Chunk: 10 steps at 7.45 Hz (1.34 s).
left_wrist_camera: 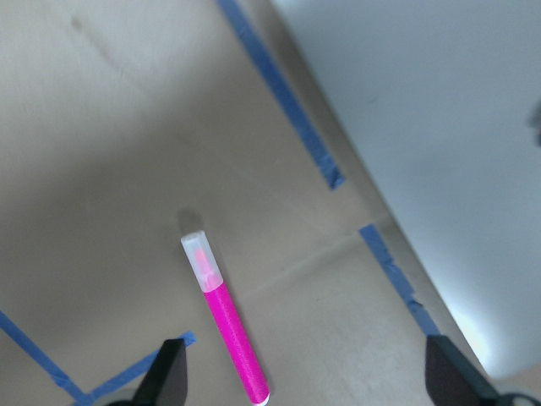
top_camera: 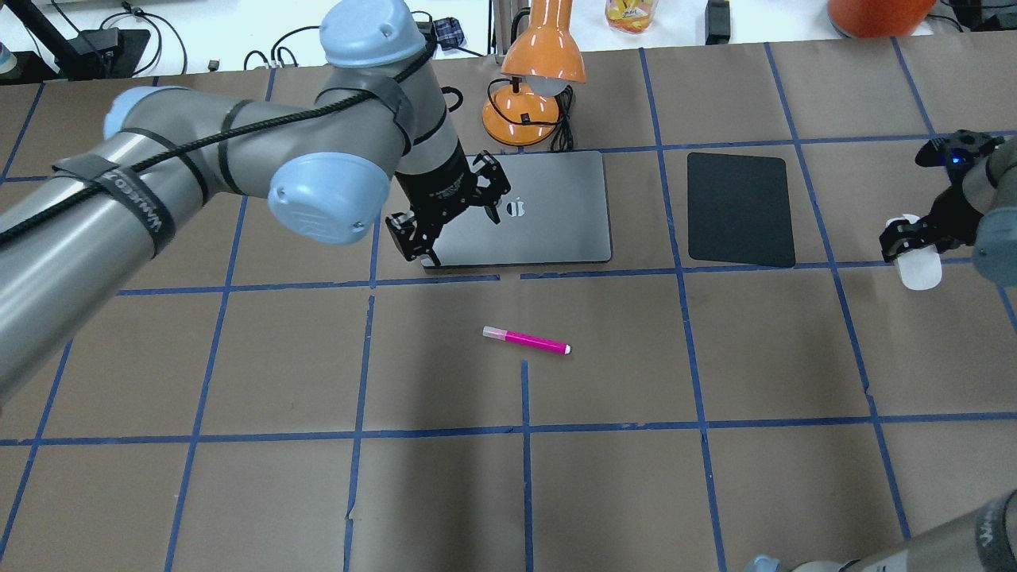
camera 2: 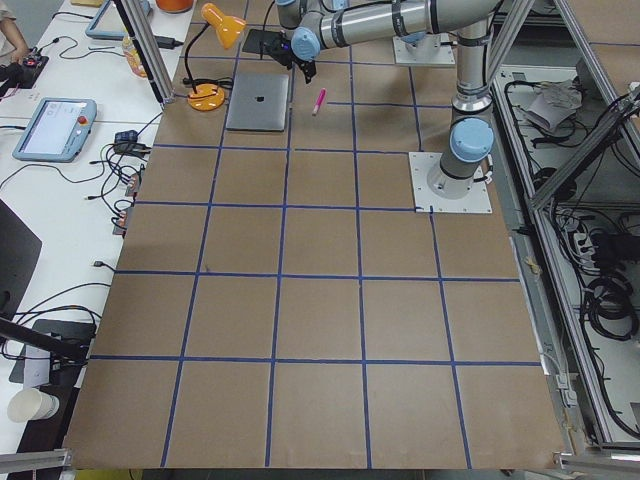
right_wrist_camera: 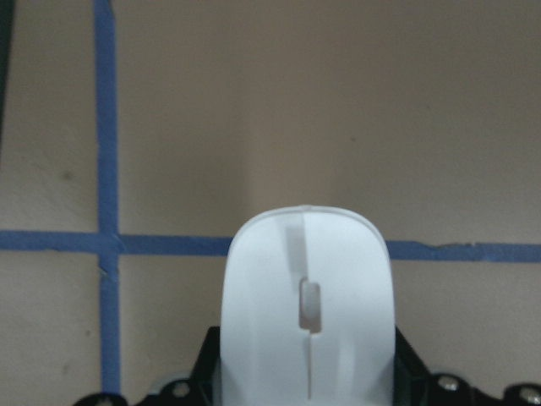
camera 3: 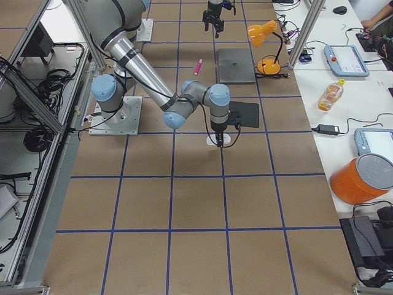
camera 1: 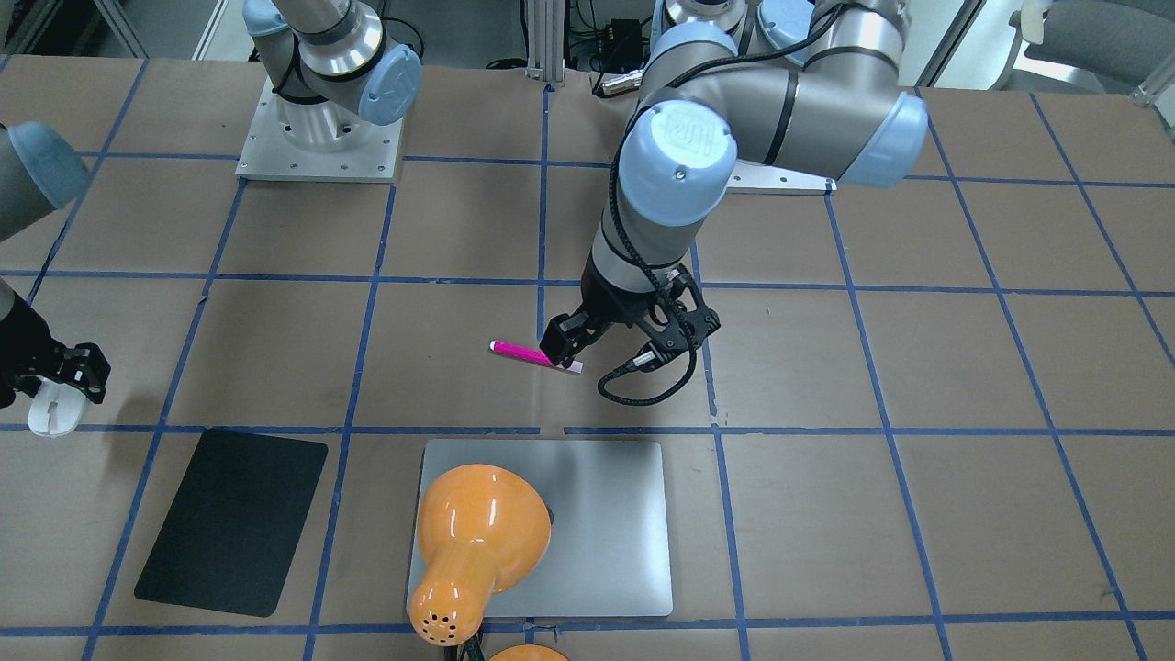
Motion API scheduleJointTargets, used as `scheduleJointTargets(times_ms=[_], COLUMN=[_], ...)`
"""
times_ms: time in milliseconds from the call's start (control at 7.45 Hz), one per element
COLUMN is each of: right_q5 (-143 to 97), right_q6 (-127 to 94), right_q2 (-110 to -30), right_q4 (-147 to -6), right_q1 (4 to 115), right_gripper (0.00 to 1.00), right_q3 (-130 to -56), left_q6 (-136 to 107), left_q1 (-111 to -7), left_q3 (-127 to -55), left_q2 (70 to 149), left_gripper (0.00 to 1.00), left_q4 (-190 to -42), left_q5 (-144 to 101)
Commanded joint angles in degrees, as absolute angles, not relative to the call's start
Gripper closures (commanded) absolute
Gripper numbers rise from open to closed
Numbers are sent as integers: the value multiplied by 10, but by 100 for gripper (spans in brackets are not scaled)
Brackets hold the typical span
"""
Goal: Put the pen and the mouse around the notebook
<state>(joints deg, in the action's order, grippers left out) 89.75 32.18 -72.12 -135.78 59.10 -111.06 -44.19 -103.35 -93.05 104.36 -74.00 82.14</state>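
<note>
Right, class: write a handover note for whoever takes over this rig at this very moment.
Left gripper: open, empty, over the pen.
Right gripper: shut on the mouse, far right, beyond the black mat.
The pen lies on the table, on the robot's side of the notebook, apart from it.
Done: mouse grasped.
Left: set the mouse beside the notebook, release.

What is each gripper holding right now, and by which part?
The right gripper clamps the mouse by its sides, at the end nearest the wrist. The left gripper hangs open over the pen, holding nothing.
</note>
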Motion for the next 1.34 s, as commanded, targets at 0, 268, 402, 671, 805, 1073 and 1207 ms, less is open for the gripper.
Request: scheduleJointTargets(times_ms=[0, 268, 402, 671, 805, 1073, 1207], right_q5=[897, 897, 897, 896, 896, 896, 879], right_q6=[213, 102, 75, 51, 51, 51, 51], right_q2=[-701, -662, -640, -593, -577, -570, -569], right_q4=[-1350, -1332, -1323, -1324, -1329, -1323, -1322], right_q1=[677, 753, 773, 781, 781, 785, 785], right_gripper=[63, 63, 62, 62, 62, 61, 60], right_q3=[-1058, -994, -966, -935, -939, -940, -940], left_q6=[-200, -76, -67, -67, -67, -67, -67], left_q1=[-998, -956, -934, -921, -922, -922, -922], left_q3=[-915, -899, -895, -903, -901, -899, -899], left_q2=[982, 939, 924, 919, 918, 918, 918], left_gripper=[0, 0, 0, 0, 0, 0, 0], left_q4=[-799, -877, -881, -874, -874, -874, -874], left_q5=[824, 839, 855, 875, 876, 875, 876])
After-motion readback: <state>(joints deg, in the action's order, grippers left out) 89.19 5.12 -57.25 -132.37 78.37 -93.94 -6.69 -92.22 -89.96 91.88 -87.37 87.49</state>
